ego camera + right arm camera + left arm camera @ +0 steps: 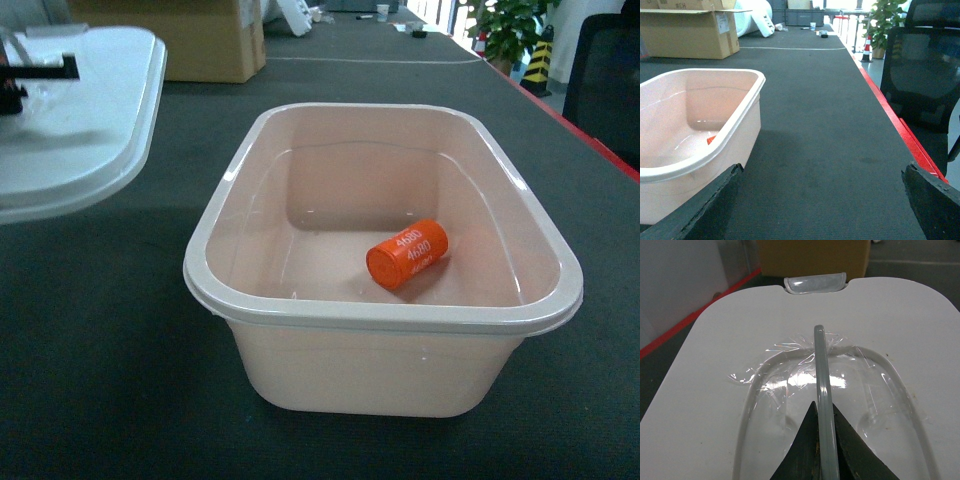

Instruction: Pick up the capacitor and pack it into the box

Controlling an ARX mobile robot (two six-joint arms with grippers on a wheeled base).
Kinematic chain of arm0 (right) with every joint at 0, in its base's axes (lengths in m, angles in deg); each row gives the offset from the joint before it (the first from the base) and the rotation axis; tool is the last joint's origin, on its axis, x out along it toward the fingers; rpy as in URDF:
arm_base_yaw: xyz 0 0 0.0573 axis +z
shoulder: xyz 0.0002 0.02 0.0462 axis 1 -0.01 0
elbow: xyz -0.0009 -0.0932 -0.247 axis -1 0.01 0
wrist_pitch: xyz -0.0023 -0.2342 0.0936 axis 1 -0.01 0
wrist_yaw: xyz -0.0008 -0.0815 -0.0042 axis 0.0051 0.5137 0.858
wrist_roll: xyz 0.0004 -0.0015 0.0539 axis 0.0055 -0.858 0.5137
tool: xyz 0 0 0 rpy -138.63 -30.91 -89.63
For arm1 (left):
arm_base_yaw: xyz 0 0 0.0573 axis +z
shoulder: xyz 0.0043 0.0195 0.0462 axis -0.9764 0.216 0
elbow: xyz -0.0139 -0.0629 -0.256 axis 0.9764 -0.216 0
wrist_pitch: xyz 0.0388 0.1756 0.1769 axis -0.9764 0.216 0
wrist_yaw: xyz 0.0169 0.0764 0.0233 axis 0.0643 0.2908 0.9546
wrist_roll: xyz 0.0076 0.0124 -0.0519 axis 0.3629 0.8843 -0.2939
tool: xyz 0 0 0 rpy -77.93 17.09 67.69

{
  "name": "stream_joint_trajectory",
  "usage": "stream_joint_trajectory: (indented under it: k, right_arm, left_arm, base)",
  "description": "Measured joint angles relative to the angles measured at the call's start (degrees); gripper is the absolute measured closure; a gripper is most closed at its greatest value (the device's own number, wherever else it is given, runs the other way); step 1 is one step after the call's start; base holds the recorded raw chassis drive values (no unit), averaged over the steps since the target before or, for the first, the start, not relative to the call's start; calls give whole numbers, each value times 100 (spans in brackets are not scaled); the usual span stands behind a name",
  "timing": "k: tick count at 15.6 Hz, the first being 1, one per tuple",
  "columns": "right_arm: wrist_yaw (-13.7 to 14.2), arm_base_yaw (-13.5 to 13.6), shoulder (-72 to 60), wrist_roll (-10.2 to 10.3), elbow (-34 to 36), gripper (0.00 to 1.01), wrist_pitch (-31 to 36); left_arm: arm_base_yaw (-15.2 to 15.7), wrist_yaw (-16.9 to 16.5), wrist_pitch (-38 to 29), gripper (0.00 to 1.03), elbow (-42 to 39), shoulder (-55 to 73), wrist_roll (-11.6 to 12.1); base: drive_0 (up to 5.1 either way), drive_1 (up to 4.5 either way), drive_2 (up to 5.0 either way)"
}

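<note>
One capacitor (407, 253) inside one box (236, 170)

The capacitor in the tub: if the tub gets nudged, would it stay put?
Probably not: the capacitor is a smooth cylinder lying on its side, so it may roll. The box floor looks glossy, offering little grip. Its walls should contain it.

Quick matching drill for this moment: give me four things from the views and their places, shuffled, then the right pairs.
1. capacitor
2. white lid
3. cardboard box
4. right tool

a. far end of the table
b. lying on the floor of the pink tub
c. open, beside the tub
d. held up by the left tool

Pairs: 1-b, 2-d, 3-a, 4-c
</note>
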Motion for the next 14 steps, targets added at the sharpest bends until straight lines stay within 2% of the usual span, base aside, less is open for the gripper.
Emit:
stream_joint_trajectory:
  k: [1, 2, 4, 6, 10, 12, 14]
  right_arm:
    - [0, 0, 0, 0, 0, 3, 0]
    - [0, 0, 0, 2, 0, 3, 0]
    - [0, 0, 0, 2, 0, 3, 0]
    - [0, 0, 0, 2, 0, 3, 0]
    - [0, 0, 0, 0, 0, 3, 0]
    - [0, 0, 0, 0, 0, 3, 0]
    - [2, 0, 0, 2, 0, 3, 0]
  left_arm:
    - [-468, 247, 225, 101, 2, -396, -22]
    - [-1082, 647, 514, 101, 94, -610, -39]
    - [-1620, 929, 807, 101, 304, -627, -63]
    - [-2068, 1154, 1073, 101, 529, -601, -146]
    - [-3038, 1805, 1386, 101, 1014, -223, -343]
    - [-3373, 1965, 1504, 101, 1097, -2, -411]
    - [-3580, 2087, 1543, 101, 1123, 142, -466]
  base:
    - [0, 0, 0]
    - [0, 0, 0]
    - [0, 0, 0]
    - [0, 0, 0]
    - [0, 0, 0]
    - [0, 0, 0]
    - [0, 0, 0]
